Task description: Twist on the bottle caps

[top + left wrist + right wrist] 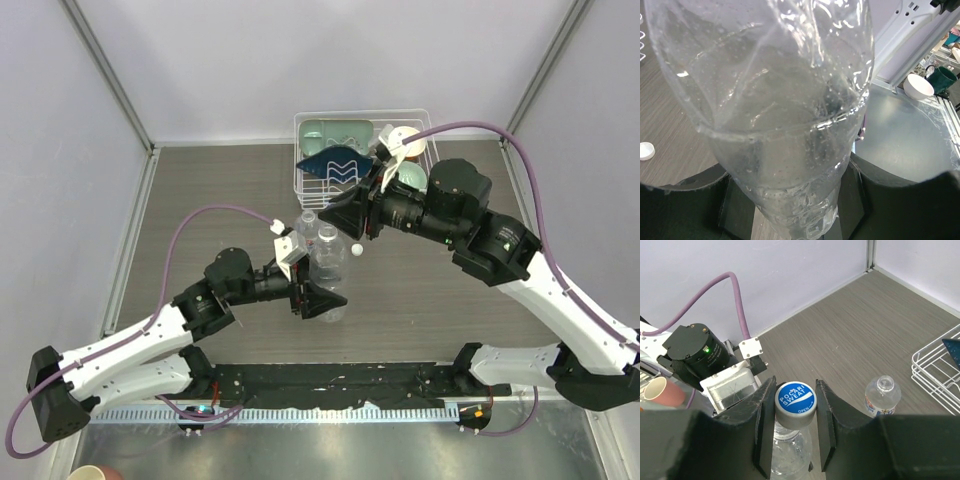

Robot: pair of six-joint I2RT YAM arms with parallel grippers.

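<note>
My left gripper is shut on the lower body of the unlabelled clear bottle, which is held upright above the table. My right gripper is above it, its jaws closed on the blue-topped white cap that is off that bottle's open neck. The labelled bottle stands just beyond, its neck open. A second white cap lies loose on the table beside the bottles.
A white wire dish rack with bowls and a blue item stands at the back. A paper cup shows at the left of the right wrist view. A white bowl and green mug sit beyond the table.
</note>
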